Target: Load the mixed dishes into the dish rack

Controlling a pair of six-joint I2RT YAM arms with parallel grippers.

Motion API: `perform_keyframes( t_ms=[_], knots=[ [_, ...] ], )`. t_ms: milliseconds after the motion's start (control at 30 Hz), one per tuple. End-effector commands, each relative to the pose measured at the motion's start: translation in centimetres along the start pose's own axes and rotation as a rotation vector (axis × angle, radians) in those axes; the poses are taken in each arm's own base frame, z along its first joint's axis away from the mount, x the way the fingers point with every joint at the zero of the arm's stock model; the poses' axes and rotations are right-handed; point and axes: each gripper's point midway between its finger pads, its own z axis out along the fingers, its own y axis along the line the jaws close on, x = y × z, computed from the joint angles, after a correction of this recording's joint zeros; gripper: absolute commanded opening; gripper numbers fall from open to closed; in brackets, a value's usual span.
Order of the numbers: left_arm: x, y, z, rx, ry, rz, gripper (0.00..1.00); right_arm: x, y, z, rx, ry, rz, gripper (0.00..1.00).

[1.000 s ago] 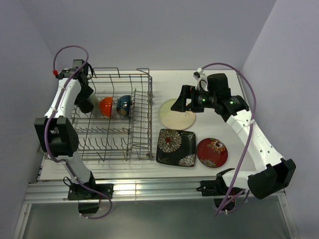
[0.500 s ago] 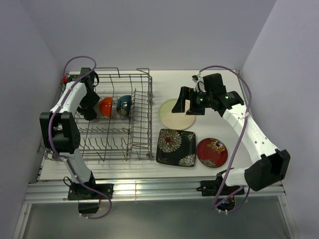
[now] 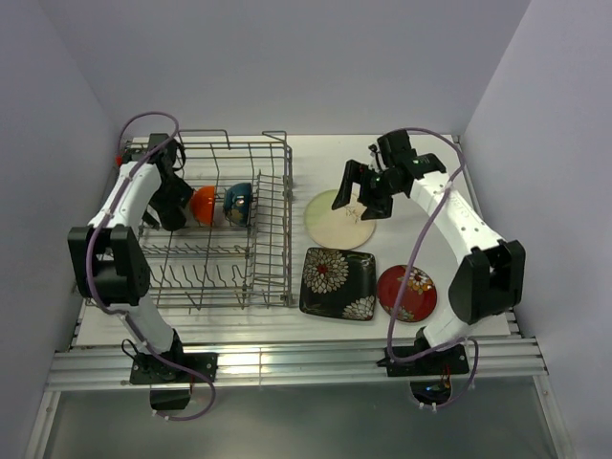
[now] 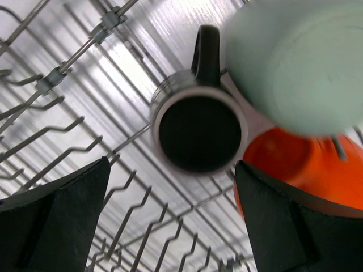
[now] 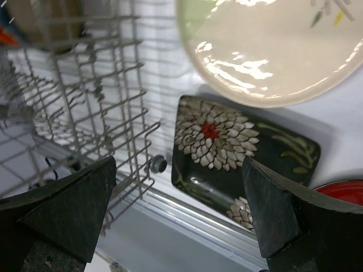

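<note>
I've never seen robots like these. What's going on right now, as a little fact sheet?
Rack: grey wire dish rack on the left of the table
In the rack: orange bowl, dark blue bowl, dark cup
On the table: pale round plate, black square floral plate, red floral plate
Left arm: left gripper open, inside the rack by the cup
Right arm: right gripper open, empty, near the pale plate
</note>
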Motion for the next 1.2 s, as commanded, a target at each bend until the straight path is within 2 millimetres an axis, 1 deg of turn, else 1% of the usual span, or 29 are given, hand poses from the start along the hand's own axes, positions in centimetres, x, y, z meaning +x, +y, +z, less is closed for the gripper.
perform_keyframes(
  t_ms=[0, 67, 100, 133, 167, 200, 233, 267, 300, 367, 400, 433, 467, 500, 533, 567, 600, 667, 700, 800, 833, 933, 1000, 1067, 1133, 1167],
  knots=[
    [-1.8, 0.8, -5.7, 0.109, -0.058, -0.084, 0.98, -1.7, -3.0, 0.7, 0.096, -0.007, 0.107, 0.99],
    [-2.2, 0.7, -7.2, 0.155, -0.07, -0.101, 0.98, -2.1, -4.9, 1.4, 0.144, -0.004, 0.152, 0.99],
    [-2.6, 0.6, -8.9, 0.209, -0.08, -0.119, 0.98, -2.1, -6.2, 1.5, 0.168, -0.001, 0.188, 0.99],
    [-2.6, 0.6, -9.7, 0.232, -0.078, -0.126, 0.98, -2.1, -6.8, 1.7, 0.176, 0.007, 0.199, 0.98],
    [-2.7, 0.4, -10.6, 0.265, -0.077, -0.136, 0.98, -1.6, -7.4, 1.9, 0.189, 0.032, 0.21, 0.96],
    [-3.1, 0.4, -12.3, 0.312, -0.093, -0.152, 0.98, -1.0, -8.0, 2.0, 0.204, 0.051, 0.21, 0.95],
    [-2.9, -0.1, -13.2, 0.355, -0.074, -0.152, 0.98, -0.5, -8.4, 2.0, 0.221, 0.066, 0.21, 0.95],
    [-2.8, -0.1, -14.0, 0.379, -0.068, -0.155, 0.98, 0.2, -8.6, 1.8, 0.232, 0.076, 0.206, 0.94],
    [-2.6, -0.4, -15.3, 0.427, -0.055, -0.153, 0.98, 1.5, -9.1, 2.0, 0.243, 0.106, 0.214, 0.94],
    [-2.3, -1.3, -16.5, 0.495, -0.042, -0.146, 0.97, 3.0, -9.1, 1.8, 0.244, 0.118, 0.199, 0.93],
    [-1.9, -1.7, -17.1, 0.529, -0.025, -0.135, 0.96, 4.5, -9.8, 2.1, 0.262, 0.15, 0.205, 0.93],
    [-0.9, -2.6, -17.9, 0.585, 0.023, -0.115, 0.95, 5.0, -9.8, 2.0, 0.261, 0.147, 0.187, 0.93],
    [-0.5, -3.4, -18.5, 0.634, 0.048, -0.106, 0.95, 5.6, -10.2, 2.2, 0.27, 0.155, 0.184, 0.92],
    [0.0, -4.1, -19.0, 0.679, 0.081, -0.094, 0.94, 7.0, -10.9, 2.5, 0.278, 0.185, 0.189, 0.92],
    [0.8, -5.0, -19.8, 0.729, 0.12, -0.08, 0.91, 7.0, -10.9, 2.6, 0.268, 0.173, 0.178, 0.91],
    [1.8, -5.9, -21.1, 0.8, 0.182, -0.055, 0.91, 7.4, -11.1, 2.8, 0.269, 0.176, 0.176, 0.91],
    [1.9, -6.7, -22.3, 0.858, 0.194, -0.04, 0.9, 8.0, -11.7, 3.0, 0.279, 0.189, 0.173, 0.91],
    [3.0, -8.0, -24.4, 0.95, 0.251, 0.003, 0.9, 7.9, -11.9, 3.3, 0.274, 0.178, 0.16, 0.93],
    [2.9, -8.5, -25.8, 0.997, 0.252, 0.016, 0.9, 8.2, -12.2, 3.5, 0.282, 0.18, 0.153, 0.93],
    [3.9, -9.5, -27.9, 1.085, 0.317, 0.05, 0.89, 8.2, -12.9, 4.2, 0.295, 0.185, 0.136, 0.93],
    [4.4, -9.7, -28.4, 1.1, 0.333, 0.061, 0.88, 8.3, -13.0, 4.6, 0.293, 0.194, 0.136, 0.93],
    [5.3, -9.9, -28.6, 1.118, 0.368, 0.078, 0.88, 8.7, -13.6, 5.4, 0.289, 0.212, 0.122, 0.91],
    [5.7, -9.7, -28.5, 1.119, 0.384, 0.083, 0.87, 9.2, -14.1, 5.9, 0.291, 0.226, 0.112, 0.88],
    [5.9, -9.8, -28.5, 1.125, 0.391, 0.092, 0.87, 9.3, -14.4, 6.3, 0.298, 0.229, 0.109, 0.83],
    [6.0, -9.9, -28.8, 1.142, 0.407, 0.092, 0.87, 9.1, -14.4, 6.6, 0.292, 0.243, 0.11, 0.73],
    [6.1, -10.0, -28.9, 1.15, 0.417, 0.096, 0.87, 8.8, -14.1, 6.8, 0.28, 0.244, 0.108, 0.72]
  ],
)
